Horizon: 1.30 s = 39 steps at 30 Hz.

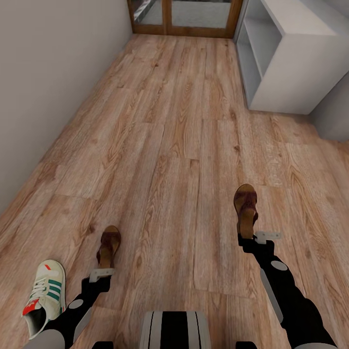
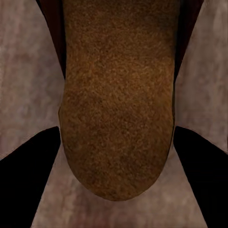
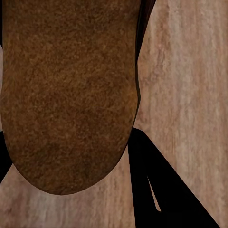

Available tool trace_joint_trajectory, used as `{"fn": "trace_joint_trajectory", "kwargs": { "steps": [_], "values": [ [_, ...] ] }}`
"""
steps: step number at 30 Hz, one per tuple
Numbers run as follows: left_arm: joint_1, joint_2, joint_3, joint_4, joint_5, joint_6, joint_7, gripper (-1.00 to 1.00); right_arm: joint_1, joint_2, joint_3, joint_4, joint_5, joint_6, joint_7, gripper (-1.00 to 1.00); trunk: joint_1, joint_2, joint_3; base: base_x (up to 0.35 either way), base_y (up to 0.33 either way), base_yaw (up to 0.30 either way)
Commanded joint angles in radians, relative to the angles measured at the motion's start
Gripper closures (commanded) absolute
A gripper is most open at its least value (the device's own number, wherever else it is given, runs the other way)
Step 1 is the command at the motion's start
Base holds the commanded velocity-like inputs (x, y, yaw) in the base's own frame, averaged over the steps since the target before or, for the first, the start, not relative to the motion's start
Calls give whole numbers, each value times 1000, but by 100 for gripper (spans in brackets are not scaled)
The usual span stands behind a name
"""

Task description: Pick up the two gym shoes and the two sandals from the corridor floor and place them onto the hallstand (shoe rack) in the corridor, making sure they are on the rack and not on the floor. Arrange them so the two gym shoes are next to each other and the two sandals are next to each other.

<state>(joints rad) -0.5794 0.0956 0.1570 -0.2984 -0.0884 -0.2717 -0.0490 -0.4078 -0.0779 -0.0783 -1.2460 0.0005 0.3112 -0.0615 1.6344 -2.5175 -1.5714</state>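
Both-handed at this point: in the left wrist view my left gripper's (image 2: 114, 142) dark fingers (image 2: 23, 180) sit either side of the heel end of a sandal's tan footbed, and from the head view the left gripper (image 1: 103, 271) meets the heel of the left sandal (image 1: 108, 246), so I read its jaws as pinched on that sandal, spread only as wide as the heel. I cannot tell from these frames how firm the contact is. My right gripper (image 1: 246, 237) likewise meets the heel of the right sandal (image 1: 246, 208); in the right wrist view one dark finger (image 3: 166, 190) lies against the side of the footbed (image 3: 66, 95), so I log it as clamped on that sandal too. Each sandal points away from me, toe forward, dark brown strap across the front, grainy tan footbed behind it. I cannot say whether either sole touches the corridor floor (image 1: 174, 145) or hangs just above it. The two sandals are well apart, one ahead of each arm. One gym shoe (image 1: 46, 295) lies on the wood planks just beside my left forearm, white with green stripes and a red-orange heel patch, laces up. The hallstand (image 1: 286, 53) stands far ahead on the right against the wall, white-grey, open shelves facing the corridor. A wood-framed glass door (image 1: 184, 17) closes the far end.
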Motion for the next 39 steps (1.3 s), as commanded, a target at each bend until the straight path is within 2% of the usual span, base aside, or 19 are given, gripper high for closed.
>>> {"fn": "trace_joint_trajectory", "kwargs": {
  "steps": [1,29,39],
  "values": [
    [-1,-1,9,1,-10,-3,-5,100,0,0,1,-2,-4,6,-4,100,0,0,-1,0,0,0],
    [3,8,13,0,-8,-6,-20,100,0,0,2,7,-2,6,-4,100,0,0,-1,0,0,0],
    [18,10,12,1,-10,-6,-20,100,3,-1,3,17,4,6,-3,100,-5,2,38,0,0,0]
  ]
}}
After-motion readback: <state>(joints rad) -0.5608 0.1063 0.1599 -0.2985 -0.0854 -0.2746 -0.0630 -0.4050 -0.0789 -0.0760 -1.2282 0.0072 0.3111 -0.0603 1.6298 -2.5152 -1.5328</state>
